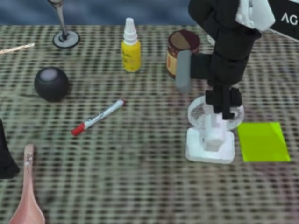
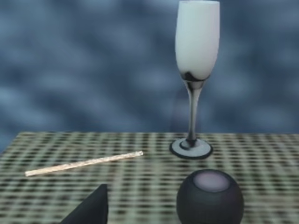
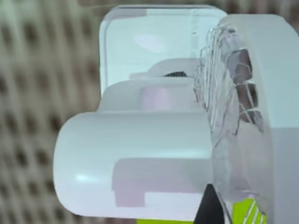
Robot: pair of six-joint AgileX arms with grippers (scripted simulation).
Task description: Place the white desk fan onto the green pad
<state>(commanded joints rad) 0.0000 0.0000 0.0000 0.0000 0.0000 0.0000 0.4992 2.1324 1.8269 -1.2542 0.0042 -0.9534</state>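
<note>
Top view: right gripper (image 1: 224,105) sits directly over the fan (image 1: 211,135), at the grille head. Fan stands upright on its square base, right of table centre, base just beside the pad (image 1: 263,142) on the pad's left, apparently not overlapping it. Pad lies bare near the right edge.

Right wrist view: fan's motor housing and grille fill the frame at very close range; a dark fingertip (image 3: 209,207) shows beside the housing, with a sliver of green behind. Cannot tell whether the fingers are clamped on the fan or merely straddling it.

Left arm parked at the near-left edge; only a dark part of it shows, so cannot tell its fingers' state either.

Judgement: step in hand is securing the fan for a short rightward transfer.
- Confirm firm hold on the housing or neck, not the thin grille wires.
- Lift only enough for the base to clear the table.
- Keep fan upright; it is top-heavy and may swing.
- Centre base over pad and set flat before letting go.

Can (image 1: 180,51) stands just far-left of the arm; avoid brushing it.
</note>
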